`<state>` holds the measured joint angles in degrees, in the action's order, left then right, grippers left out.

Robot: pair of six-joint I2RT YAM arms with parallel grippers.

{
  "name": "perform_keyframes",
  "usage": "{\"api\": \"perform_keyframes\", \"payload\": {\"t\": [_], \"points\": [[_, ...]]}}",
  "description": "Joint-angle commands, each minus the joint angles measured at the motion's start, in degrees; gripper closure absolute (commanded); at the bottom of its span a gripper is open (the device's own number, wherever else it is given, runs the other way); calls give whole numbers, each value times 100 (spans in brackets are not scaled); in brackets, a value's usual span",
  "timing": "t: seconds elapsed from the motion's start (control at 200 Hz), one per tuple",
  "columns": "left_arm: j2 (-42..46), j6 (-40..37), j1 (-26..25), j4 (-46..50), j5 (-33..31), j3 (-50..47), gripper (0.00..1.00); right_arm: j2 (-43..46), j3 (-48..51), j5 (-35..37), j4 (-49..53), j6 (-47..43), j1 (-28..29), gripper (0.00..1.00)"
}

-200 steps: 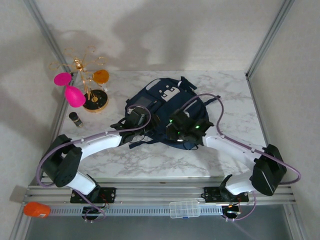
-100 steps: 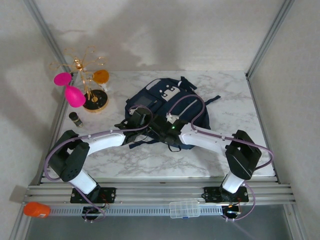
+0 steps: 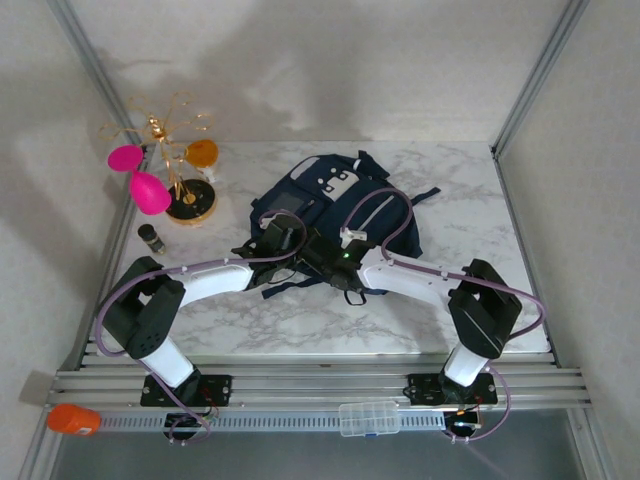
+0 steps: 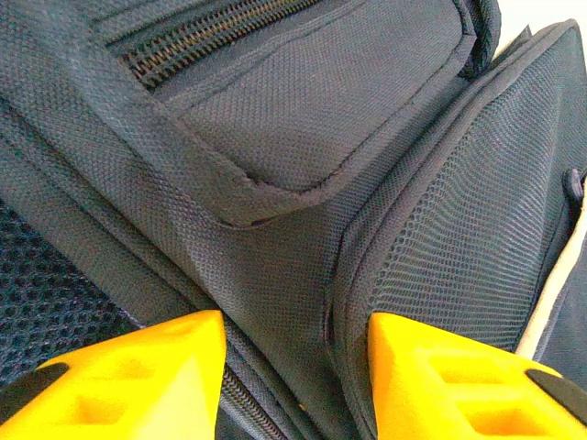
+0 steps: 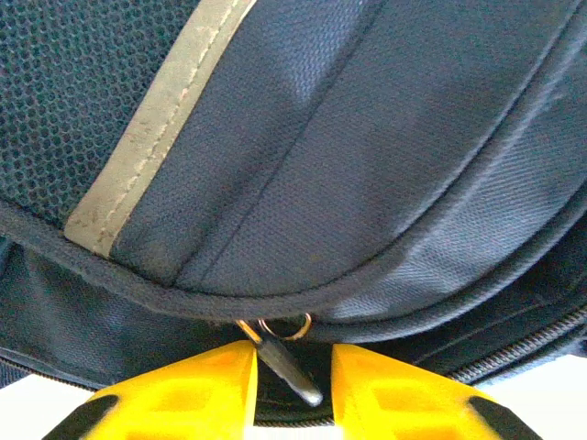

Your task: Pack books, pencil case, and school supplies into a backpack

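Since a second ago the right arm has swung in from the backpack's right flank to its near edge, beside the left arm; the bag has shifted only slightly. It lies flat on the marble table, mid-table, well apart from the ornament stand at the back left. Right gripper: fingers narrowly apart, straddling the dark zipper pull, which hangs from a small ring; not clamped yet. Left gripper: fingers wide apart against the bag's side by the mesh pocket; cannot tell whether they bear on the fabric. Step in hand, as I judge it: opening the main zip. Close squarely on the pull, then draw along the track's curve, not away from it, with the left arm bracing the bag against the drag. Bag is dark navy woven nylon, soft and creased, with a pale grey trim stripe.
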<state>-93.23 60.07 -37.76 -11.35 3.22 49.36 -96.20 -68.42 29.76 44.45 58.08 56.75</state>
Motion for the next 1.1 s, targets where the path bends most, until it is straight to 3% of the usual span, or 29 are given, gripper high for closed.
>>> {"api": "perform_keyframes", "payload": {"t": [0.0, 0.29, 0.456, 0.726, 0.936, 1.096], "points": [[-59, 22, 104, 19, -124, -15, 57, 87, 16, -178, 42, -192, -41, 75], [5, 0, 102, 103, -129, -32, 56, -300, 23, -295, -376, -770, -315, 70], [12, 16, 102, 65, -133, -59, 56, -371, 174, -384, -736, -1223, -363, 77], [-48, -4, 102, 90, -152, -2, 56, -26, 132, -154, -770, -1942, -384, 98], [13, 96, 120, 206, -49, 74, 54, 551, 239, -536, -958, -2881, -401, 100], [76, 1089, -142, -1129, 336, -277, 47, 979, 477, -785, -1193, -3206, -406, 100]]}}
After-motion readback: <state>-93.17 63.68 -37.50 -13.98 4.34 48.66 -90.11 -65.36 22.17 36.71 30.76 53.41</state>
